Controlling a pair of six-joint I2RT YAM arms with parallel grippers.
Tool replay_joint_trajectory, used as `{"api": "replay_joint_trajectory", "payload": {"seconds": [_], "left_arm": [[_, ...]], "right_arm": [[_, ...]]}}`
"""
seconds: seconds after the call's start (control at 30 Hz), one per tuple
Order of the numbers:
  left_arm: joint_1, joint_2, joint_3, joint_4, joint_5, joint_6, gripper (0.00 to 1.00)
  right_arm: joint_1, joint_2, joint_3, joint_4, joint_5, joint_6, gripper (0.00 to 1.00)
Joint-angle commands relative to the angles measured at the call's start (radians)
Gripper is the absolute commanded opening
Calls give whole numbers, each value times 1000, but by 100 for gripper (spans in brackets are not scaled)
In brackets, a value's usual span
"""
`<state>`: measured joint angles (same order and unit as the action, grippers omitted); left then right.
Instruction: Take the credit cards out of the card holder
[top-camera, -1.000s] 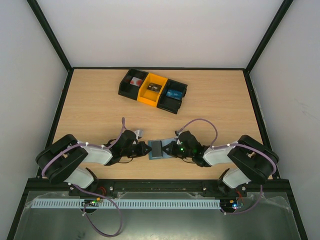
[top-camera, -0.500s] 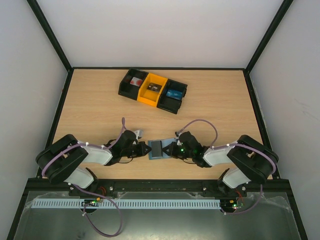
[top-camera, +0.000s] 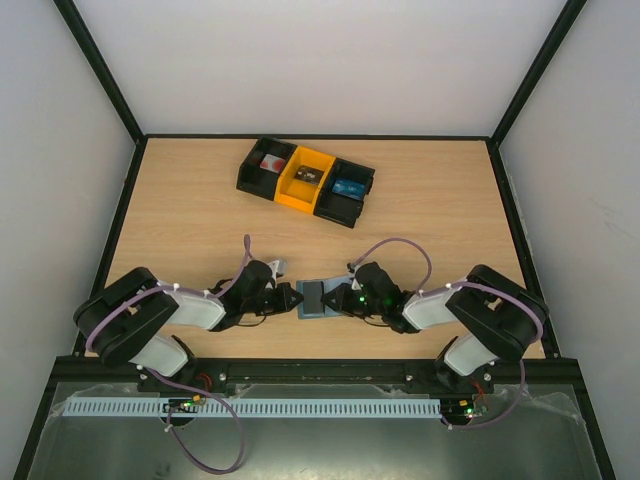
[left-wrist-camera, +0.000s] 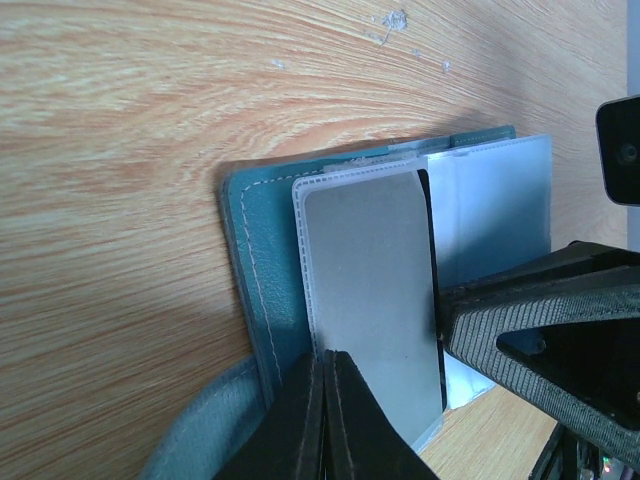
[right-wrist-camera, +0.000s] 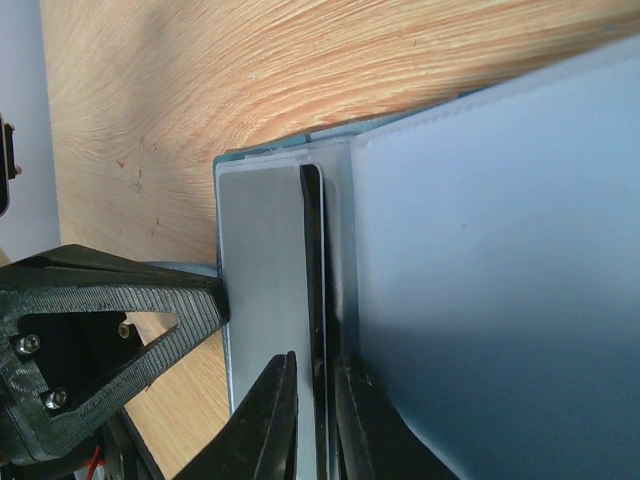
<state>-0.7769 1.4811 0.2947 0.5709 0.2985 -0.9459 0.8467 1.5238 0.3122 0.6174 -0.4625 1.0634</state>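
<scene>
The slate-blue card holder lies open on the table between both grippers. Its clear pocket holds a grey card, and the thin edge of a dark card sticks out beside it. My left gripper is shut, its tips pressing on the pocket's stitched edge with nothing between them. My right gripper comes in from the other side, its jaws a narrow gap apart astride the dark card's edge, the left finger clear of it. The holder's pale flap fills the right of that view.
A black-and-yellow tray with small items in its compartments stands at the back of the table. Black frame rails border the table left and right. The two grippers almost meet over the holder.
The right gripper's jaws have parted slightly around the dark card's edge, and its arm has edged left. The left gripper has finished closing. The holder has not moved.
</scene>
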Motion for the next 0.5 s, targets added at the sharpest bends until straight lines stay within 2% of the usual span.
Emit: {"api": "replay_joint_trajectory", "payload": {"seconds": [0.0, 0.2, 0.47], "left_arm": [[-5, 40, -31, -80, -24, 16, 3], [-7, 51, -32, -77, -28, 18, 3], [-10, 57, -33, -71, -30, 16, 3]], "right_arm": [[6, 25, 22, 4, 3, -1, 13], [6, 16, 23, -8, 19, -7, 13], [6, 50, 23, 59, -14, 13, 12]]}}
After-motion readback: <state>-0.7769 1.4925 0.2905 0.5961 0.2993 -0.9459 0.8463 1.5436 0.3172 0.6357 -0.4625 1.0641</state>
